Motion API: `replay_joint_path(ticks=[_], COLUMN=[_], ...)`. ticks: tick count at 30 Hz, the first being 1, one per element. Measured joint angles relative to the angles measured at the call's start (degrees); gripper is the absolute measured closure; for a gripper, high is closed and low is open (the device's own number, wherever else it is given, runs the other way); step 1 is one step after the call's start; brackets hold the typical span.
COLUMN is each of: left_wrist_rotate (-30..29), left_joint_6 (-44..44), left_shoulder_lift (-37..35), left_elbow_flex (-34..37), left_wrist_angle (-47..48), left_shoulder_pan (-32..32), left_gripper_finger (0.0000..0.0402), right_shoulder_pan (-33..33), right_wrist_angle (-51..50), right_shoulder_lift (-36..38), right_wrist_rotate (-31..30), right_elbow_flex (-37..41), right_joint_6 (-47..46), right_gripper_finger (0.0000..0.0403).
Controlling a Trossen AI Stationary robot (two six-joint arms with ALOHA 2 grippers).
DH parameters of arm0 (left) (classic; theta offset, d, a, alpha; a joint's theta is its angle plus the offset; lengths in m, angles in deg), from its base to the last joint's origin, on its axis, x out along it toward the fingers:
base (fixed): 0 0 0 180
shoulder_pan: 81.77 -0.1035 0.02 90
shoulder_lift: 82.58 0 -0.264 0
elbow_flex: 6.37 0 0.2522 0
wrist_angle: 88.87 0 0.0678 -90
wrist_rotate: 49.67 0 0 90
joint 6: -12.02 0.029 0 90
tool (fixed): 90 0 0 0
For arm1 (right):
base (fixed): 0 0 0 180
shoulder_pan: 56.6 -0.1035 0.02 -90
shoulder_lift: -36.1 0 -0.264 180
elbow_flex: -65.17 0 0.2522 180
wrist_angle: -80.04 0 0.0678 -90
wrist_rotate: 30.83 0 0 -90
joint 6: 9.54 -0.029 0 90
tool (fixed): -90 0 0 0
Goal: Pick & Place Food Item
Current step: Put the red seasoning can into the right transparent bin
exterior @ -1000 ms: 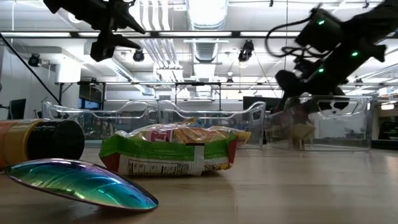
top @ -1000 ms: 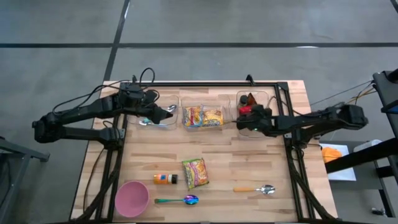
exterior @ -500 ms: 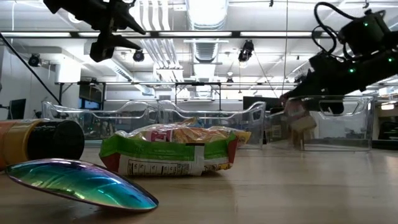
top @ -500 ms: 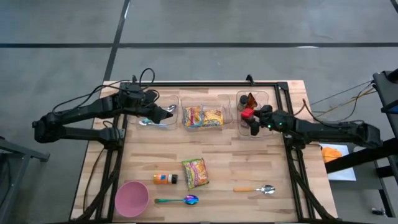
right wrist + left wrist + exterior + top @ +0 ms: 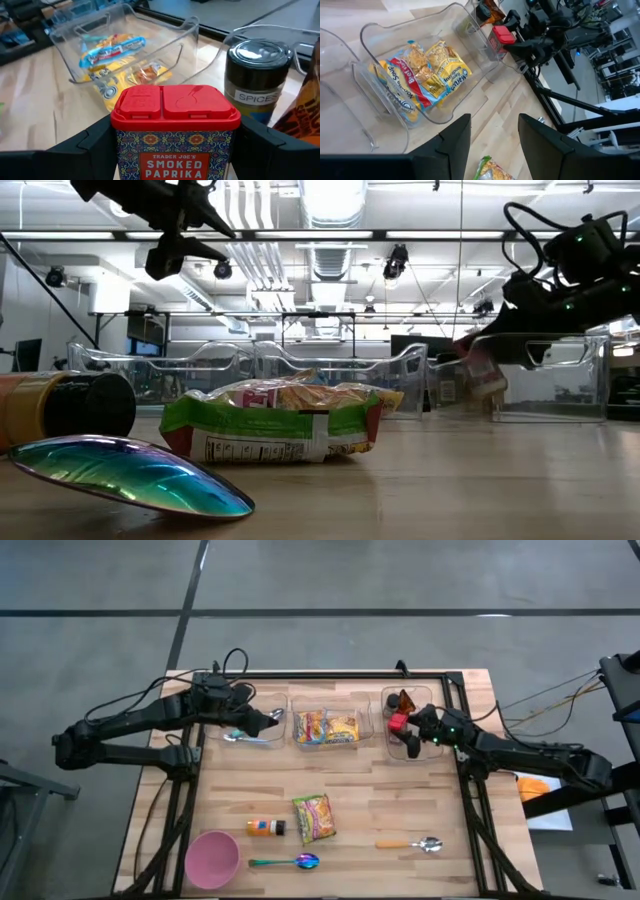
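Observation:
A green noodle packet [image 5: 314, 817] lies flat on the table near the middle front, also seen in the low view [image 5: 270, 423]. My right gripper [image 5: 405, 730] is at the clear right bin [image 5: 428, 695], shut on a smoked paprika tin with a red lid [image 5: 175, 125]. A black-lidded spice jar [image 5: 257, 70] stands beside the tin in that bin. My left gripper [image 5: 492, 145] hovers open over the clear left bin [image 5: 212, 732], with nothing between its fingers. My right gripper pinches the paprika tin between its two fingers, one on each narrow side [image 5: 116, 142], just below the red lid. The fingers [image 5: 270, 145] come nearly level from the table's right side. In the low view the tin [image 5: 485, 372] hangs tilted inside the right bin.
The middle bin [image 5: 365, 705] holds yellow soup packets [image 5: 326, 727]. A metal spoon [image 5: 245, 738] lies in the left bin. Near the front edge are an orange bottle [image 5: 265, 827], a pink bowl [image 5: 212, 858], an iridescent spoon [image 5: 297, 862] and a wooden-handled spoon [image 5: 410, 844].
My right arm has swung its elbow toward the table's near right, and its wrist has turned at about the same height. The paprika tin has stayed in its fingers at the right bin and has tipped.

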Motion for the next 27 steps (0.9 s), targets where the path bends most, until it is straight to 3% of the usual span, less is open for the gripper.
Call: replay_joint_path(ticks=[27], left_wrist_rotate=[-1.0], left_joint_6=[0.8], left_shoulder_lift=[0.0], left_elbow_flex=[0.1], left_wrist_angle=[-0.2], left_shoulder_pan=[0.0], left_gripper_finger=[0.0230], right_shoulder_pan=[0.3], right_wrist_angle=[7.6], right_shoulder_lift=[-11.2], right_wrist_rotate=[-0.5], right_elbow_flex=[-0.1], right_joint_6=[1.3], right_gripper_finger=[0.0121])
